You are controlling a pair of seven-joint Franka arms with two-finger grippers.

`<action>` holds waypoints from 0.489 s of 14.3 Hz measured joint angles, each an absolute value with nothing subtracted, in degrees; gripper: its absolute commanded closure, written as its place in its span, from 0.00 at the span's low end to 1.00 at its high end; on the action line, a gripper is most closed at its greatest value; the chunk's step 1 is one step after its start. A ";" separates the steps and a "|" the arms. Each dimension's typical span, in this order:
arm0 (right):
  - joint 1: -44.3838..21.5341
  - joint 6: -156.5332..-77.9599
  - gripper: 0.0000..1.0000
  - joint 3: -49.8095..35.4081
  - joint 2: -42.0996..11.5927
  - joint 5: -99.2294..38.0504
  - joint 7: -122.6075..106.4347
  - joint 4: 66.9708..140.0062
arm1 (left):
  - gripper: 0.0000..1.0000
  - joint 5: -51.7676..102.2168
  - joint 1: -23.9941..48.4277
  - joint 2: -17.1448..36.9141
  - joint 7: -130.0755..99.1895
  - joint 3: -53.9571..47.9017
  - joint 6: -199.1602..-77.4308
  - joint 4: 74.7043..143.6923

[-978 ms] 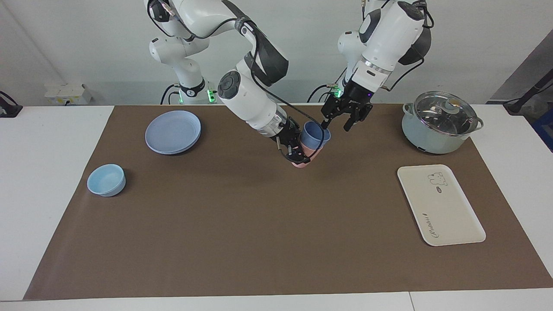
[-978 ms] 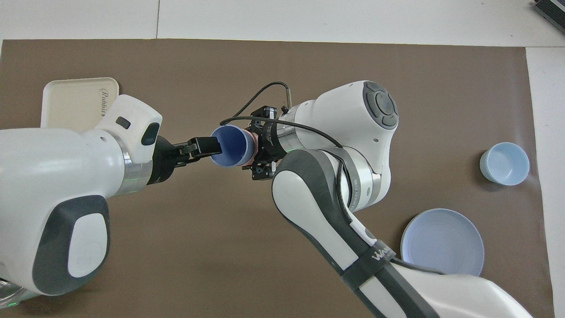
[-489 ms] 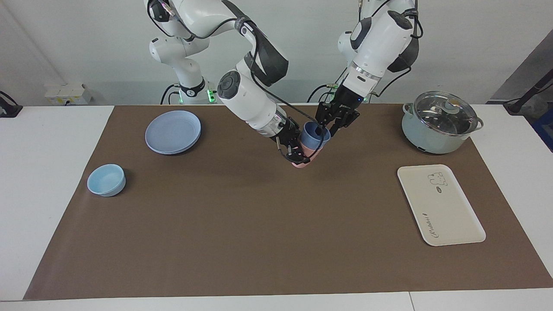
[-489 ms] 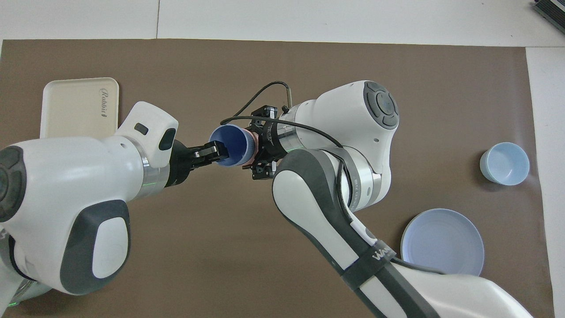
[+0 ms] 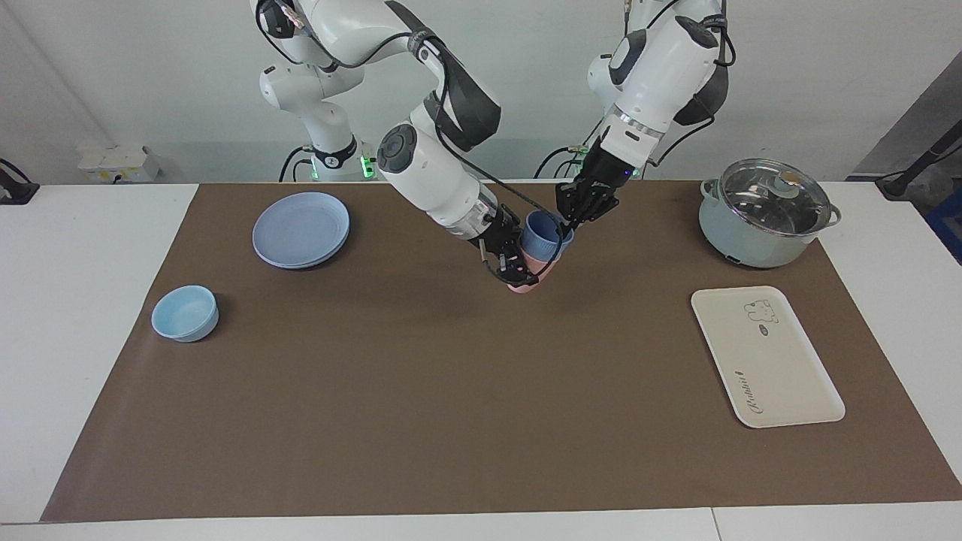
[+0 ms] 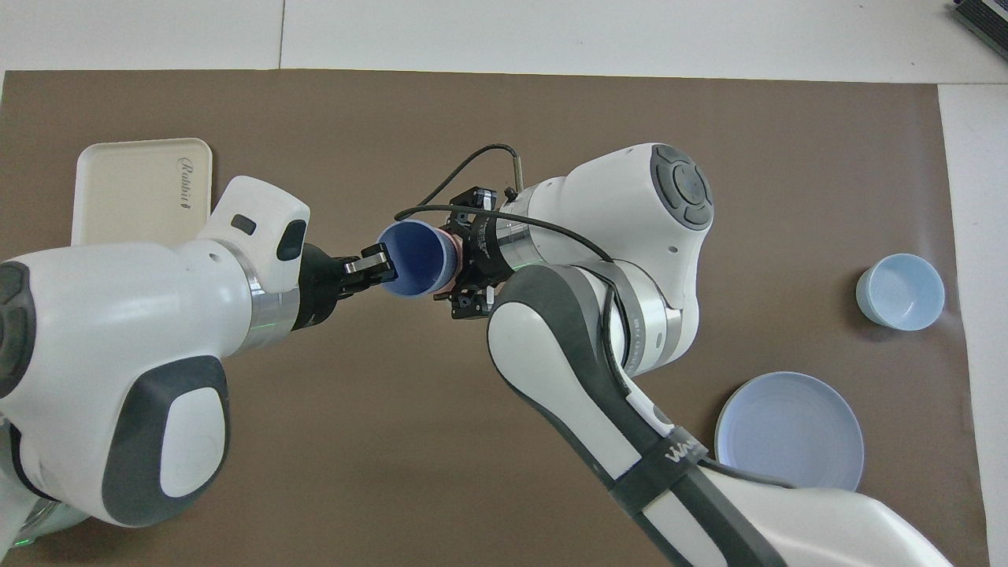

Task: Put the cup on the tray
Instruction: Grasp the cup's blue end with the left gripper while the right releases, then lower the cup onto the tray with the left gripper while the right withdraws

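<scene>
The periwinkle-blue cup (image 5: pixel 543 233) sits nested in a pink tumbler (image 5: pixel 524 282), both tilted and held up over the middle of the mat. My right gripper (image 5: pixel 515 263) holds the pink tumbler. My left gripper (image 5: pixel 569 219) is at the cup's rim, and its fingers are pinched on the rim's edge. In the overhead view the cup (image 6: pixel 417 258) opens toward the left gripper (image 6: pixel 379 266). The right gripper (image 6: pixel 466 268) shows there too. The cream-white tray (image 5: pixel 766 361) lies flat and bare toward the left arm's end of the table; it also shows in the overhead view (image 6: pixel 134 189).
A lidded pot (image 5: pixel 766 214) stands nearer to the robots than the tray. A round blue plate (image 5: pixel 301 229) and a low light-blue bowl (image 5: pixel 185 312) lie toward the right arm's end. A brown mat (image 5: pixel 451 421) covers the table.
My left gripper came in from open beside the cup to its rim and closed its fingers on the edge. The right arm with both tumblers has barely moved.
</scene>
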State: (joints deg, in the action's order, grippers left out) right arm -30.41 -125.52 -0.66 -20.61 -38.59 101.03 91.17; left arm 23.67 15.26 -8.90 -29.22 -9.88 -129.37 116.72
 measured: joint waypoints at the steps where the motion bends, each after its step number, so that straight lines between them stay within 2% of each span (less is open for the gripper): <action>1: -30.43 -126.16 1.00 -0.68 -20.62 -38.59 101.03 91.21 | 1.00 23.69 15.22 -9.01 -29.23 -9.37 -127.24 115.27; 4: -30.41 -127.30 1.00 -0.70 -20.64 -38.59 101.03 91.30 | 1.00 23.68 12.71 -9.80 -29.07 -6.90 -112.53 106.35; 7: -29.96 -127.44 1.00 -0.43 -20.66 -38.59 101.03 91.35 | 1.00 23.57 5.58 -11.00 -24.88 -5.86 -99.76 98.70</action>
State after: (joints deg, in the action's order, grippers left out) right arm -29.96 -127.44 -0.43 -20.66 -38.59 101.03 91.35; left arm 23.57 5.58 -11.00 -24.88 -5.86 -99.76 98.70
